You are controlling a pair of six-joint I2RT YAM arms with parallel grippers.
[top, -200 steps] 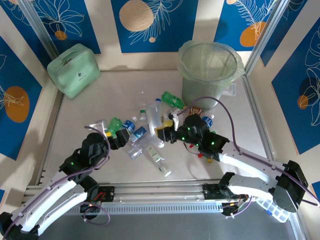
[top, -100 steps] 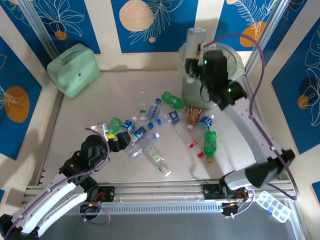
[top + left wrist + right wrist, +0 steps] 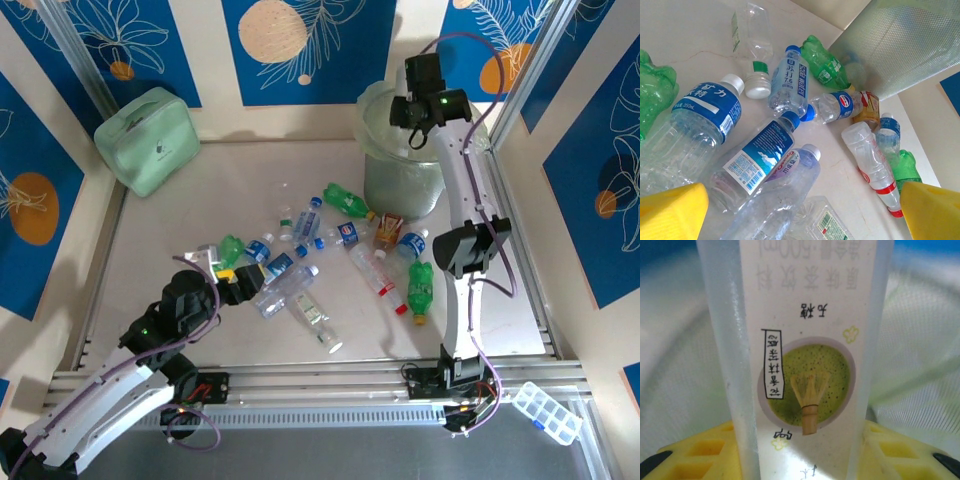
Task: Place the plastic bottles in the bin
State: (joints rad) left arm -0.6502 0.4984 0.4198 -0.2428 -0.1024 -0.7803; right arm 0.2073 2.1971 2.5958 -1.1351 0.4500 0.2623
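Over the bin [image 3: 372,135], at about one o'clock on the table [image 3: 180,220], the right gripper [image 3: 408,112] hangs above the open mouth on its tall, upright arm. Its wrist view shows the yellow fingers [image 3: 710,450] pinching a translucent bottle [image 3: 800,340] from both sides. The bottle's white label, printed with a green bowl of matcha and a whisk, faces the lens. Behind it lies the pale, bag-lined inside of the bin.

The other plastic bottles [image 3: 300,262] lie scattered on the table from the centre out toward three o'clock, all outside the bin. A green bottle [image 3: 347,199] lies just beside the bin at its seven o'clock, and a second green bottle [image 3: 421,285] lies at four o'clock of the heap. A red-banded bottle [image 3: 375,270] sits between them, and several blue-labelled ones crowd the middle, some touching.

At nine o'clock of that heap the left gripper [image 3: 802,200] is well above the bottles, jaws spread wide — one yellow finger shows at each lower corner of its wrist view, with blue-labelled bottles lying between. A mint-green case [image 3: 150,140] sits at ten o'clock, well apart.
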